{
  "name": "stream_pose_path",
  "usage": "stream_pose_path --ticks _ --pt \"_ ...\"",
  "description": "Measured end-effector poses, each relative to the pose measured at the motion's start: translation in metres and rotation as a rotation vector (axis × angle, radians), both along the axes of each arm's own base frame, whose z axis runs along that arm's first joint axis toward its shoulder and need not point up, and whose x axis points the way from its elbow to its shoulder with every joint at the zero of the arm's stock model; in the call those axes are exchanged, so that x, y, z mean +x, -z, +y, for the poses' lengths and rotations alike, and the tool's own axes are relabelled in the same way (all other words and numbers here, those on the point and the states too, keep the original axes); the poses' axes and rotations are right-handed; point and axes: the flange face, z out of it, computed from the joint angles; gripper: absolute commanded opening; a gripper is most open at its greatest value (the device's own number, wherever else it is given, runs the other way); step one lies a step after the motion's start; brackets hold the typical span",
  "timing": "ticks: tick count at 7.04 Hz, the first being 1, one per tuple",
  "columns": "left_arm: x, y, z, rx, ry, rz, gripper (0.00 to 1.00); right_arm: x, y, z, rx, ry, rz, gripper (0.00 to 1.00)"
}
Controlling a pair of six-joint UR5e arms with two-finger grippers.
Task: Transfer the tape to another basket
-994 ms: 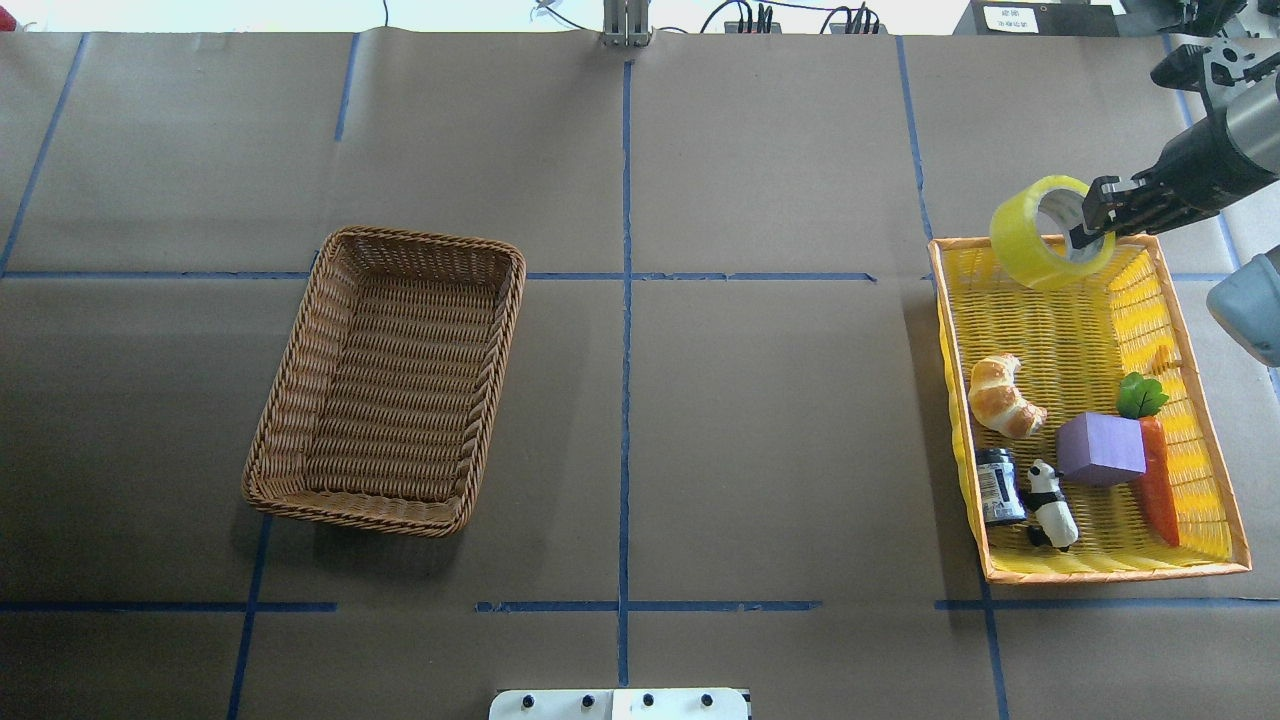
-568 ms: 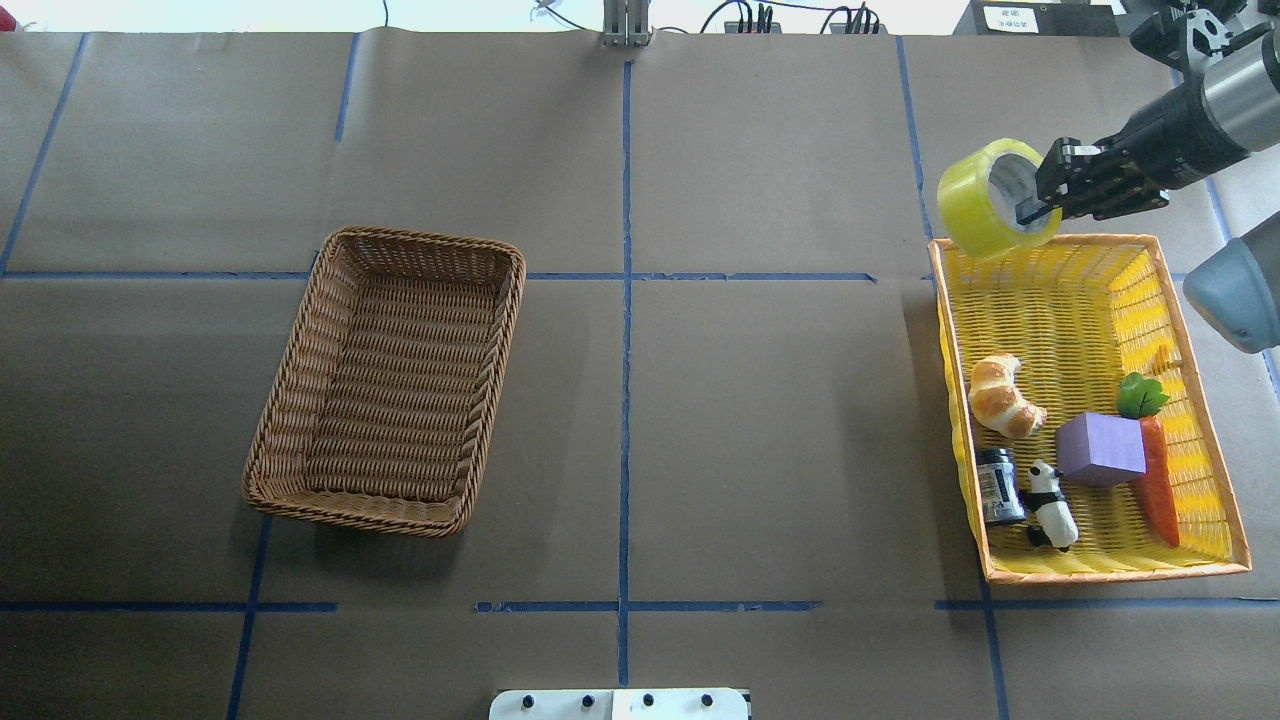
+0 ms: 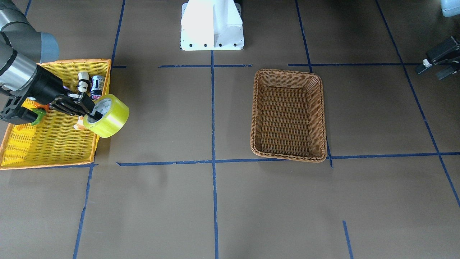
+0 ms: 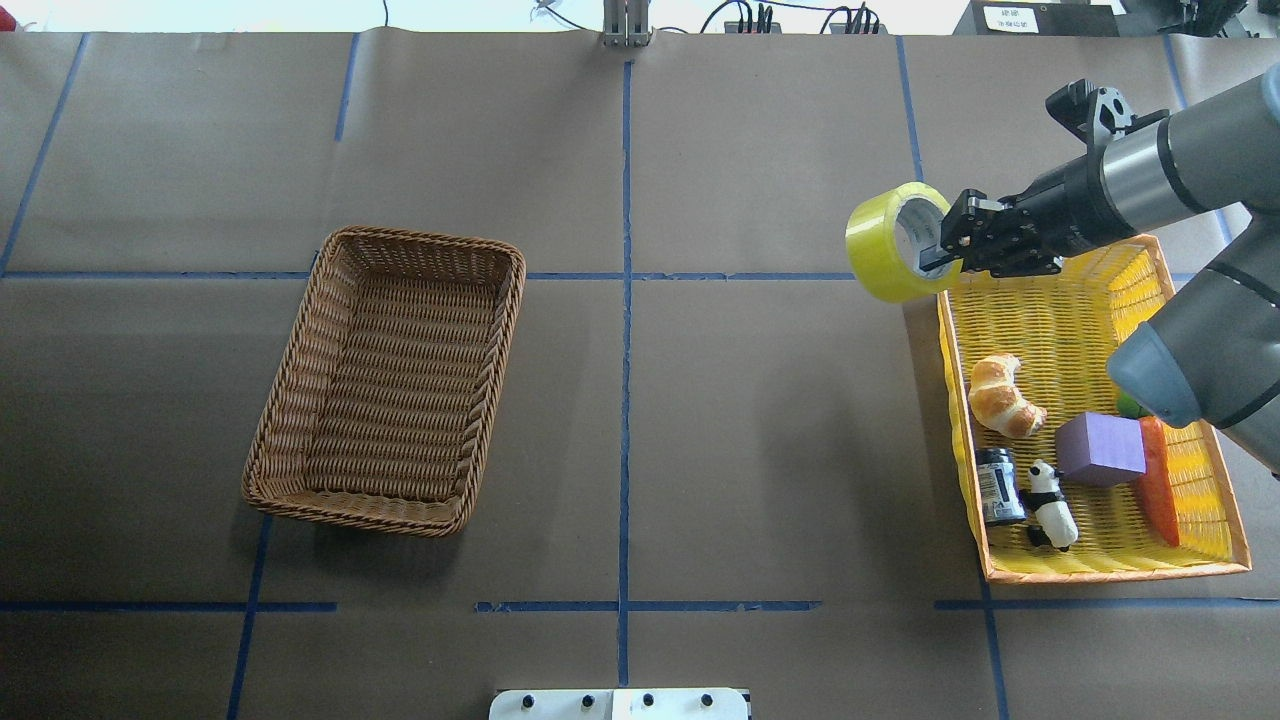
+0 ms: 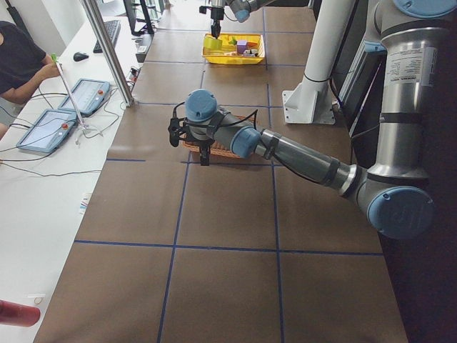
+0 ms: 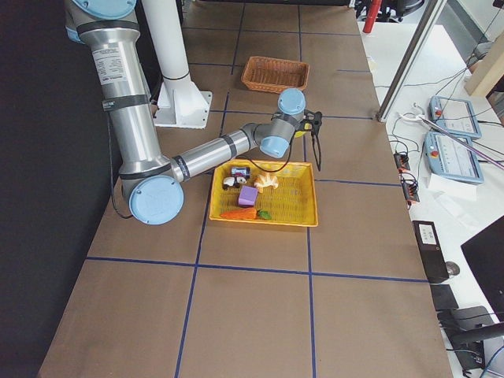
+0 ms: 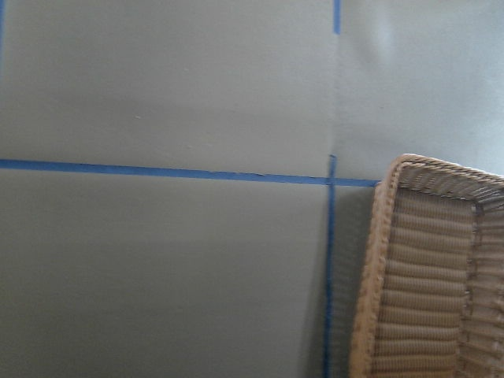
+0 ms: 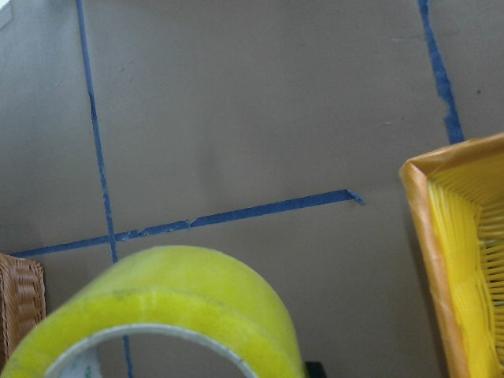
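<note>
The yellow-green tape (image 4: 870,250) hangs in the air just left of the far left corner of the yellow basket (image 4: 1100,572). My right gripper (image 4: 940,262) is shut on the tape's wall, with one finger inside the grey-white core. The front view shows the same hold on the tape (image 3: 112,116), and the roll fills the bottom of the right wrist view (image 8: 173,307). The brown wicker basket (image 4: 385,380) lies empty on the table's left half, far from the tape. My left gripper (image 3: 436,64) hovers at that basket's outer side. It is open.
The yellow basket holds a croissant (image 4: 1003,397), a purple block (image 4: 1100,448), a carrot (image 4: 1158,495), a panda figure (image 4: 1052,505) and a small can (image 4: 998,485). Blue tape lines cross the brown paper. The robot's base (image 3: 212,25) stands at the near edge.
My right gripper has carried the tape leftwards, from above the yellow basket's far end to beyond its left rim, towards the table's middle.
</note>
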Motion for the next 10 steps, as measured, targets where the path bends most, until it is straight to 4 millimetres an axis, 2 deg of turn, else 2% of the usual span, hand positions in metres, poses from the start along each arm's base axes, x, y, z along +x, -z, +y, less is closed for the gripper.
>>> stream_pose_path --ticks 2,3,5,7,8,10 --pt "0.068 0.026 0.022 -0.062 0.067 0.093 1.0 -0.02 0.007 0.019 -0.015 0.005 -0.067 0.01" --pt "0.093 0.038 0.035 -0.096 0.087 0.157 1.0 -0.026 0.011 0.029 -0.027 0.008 -0.114 0.01" --pt "0.115 0.05 0.052 -0.151 0.106 0.296 1.0 -0.036 0.02 0.05 -0.037 0.015 -0.224 0.01" --pt "0.131 0.039 0.06 -0.167 0.077 0.448 1.0 -0.052 0.03 0.074 -0.032 0.012 -0.351 0.02" --pt "0.137 0.043 0.061 -0.192 0.058 0.522 1.0 -0.059 0.036 0.087 -0.037 0.011 -0.424 0.02" --pt "0.151 0.068 0.069 -0.252 0.062 0.691 1.0 -0.067 0.048 0.108 -0.038 0.016 -0.557 0.02"
